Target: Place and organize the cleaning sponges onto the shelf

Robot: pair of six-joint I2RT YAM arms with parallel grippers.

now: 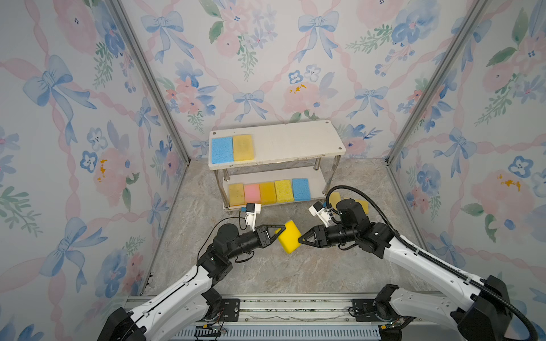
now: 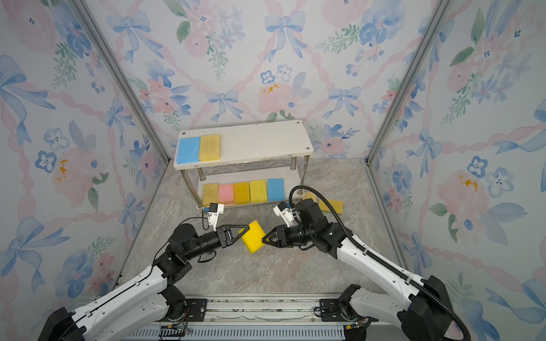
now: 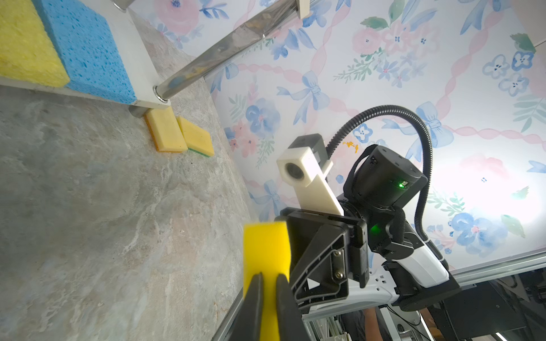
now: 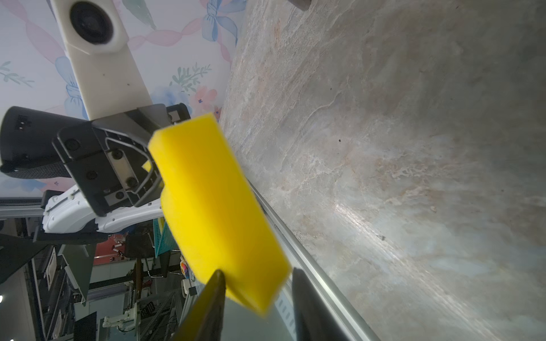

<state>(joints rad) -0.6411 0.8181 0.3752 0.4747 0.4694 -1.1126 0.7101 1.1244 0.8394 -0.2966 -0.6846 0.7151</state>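
The left tool [image 1: 280, 231] is clamped on one end of a bright yellow sponge [image 1: 291, 238], held clear of the table [image 1: 266, 271]. The right tool [image 4: 257, 273] straddles the sponge's far end, jaws apart with a gap on one side. Beyond both tools, the shelf [image 1: 295, 141] carries seven sponges [image 1: 267, 192]; two loose sponges [image 3: 165, 133] lie behind the right tool.
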